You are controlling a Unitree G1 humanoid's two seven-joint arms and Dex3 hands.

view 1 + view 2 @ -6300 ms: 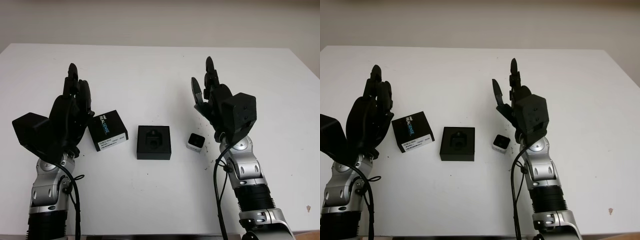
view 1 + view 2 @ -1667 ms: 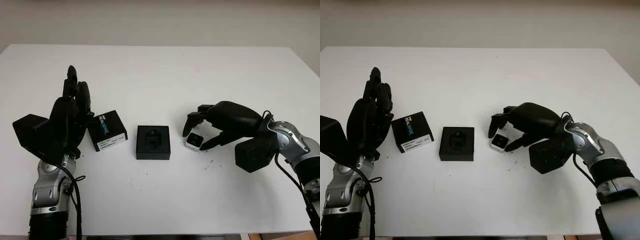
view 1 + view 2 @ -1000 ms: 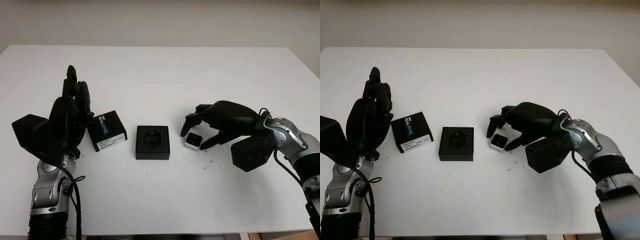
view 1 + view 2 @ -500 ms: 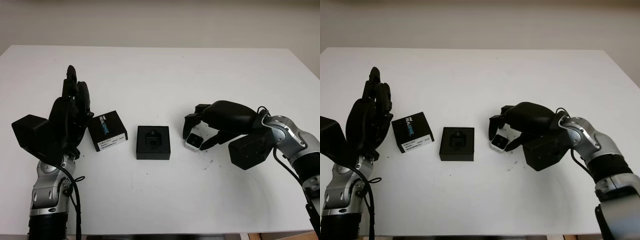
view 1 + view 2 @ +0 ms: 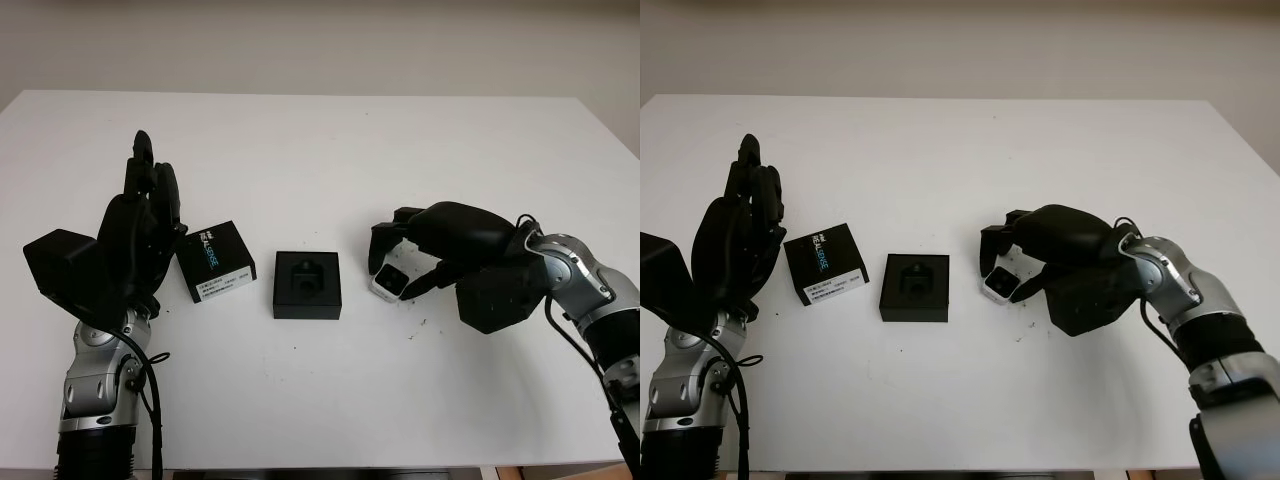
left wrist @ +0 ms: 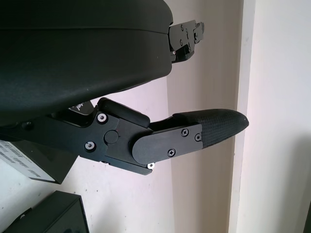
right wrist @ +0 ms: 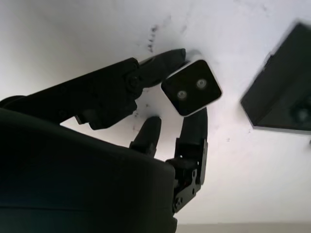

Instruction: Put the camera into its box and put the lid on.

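While curled, right robot hand [image 5: 405, 262] fingers [image 7: 160, 63] pinching camera [image 7: 191, 88], left robot hand [image 5: 140, 230] open.

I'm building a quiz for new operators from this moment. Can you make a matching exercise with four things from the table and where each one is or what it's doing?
Things:
1. camera
2. open box
3. lid
4. left hand

Places or states:
A. raised upright, open, holding nothing
B. on the table between the lid and the camera, insert showing
C. between the fingers of the right hand, on the table
D. printed label up, beside the left hand

Pairs: 1-C, 2-B, 3-D, 4-A
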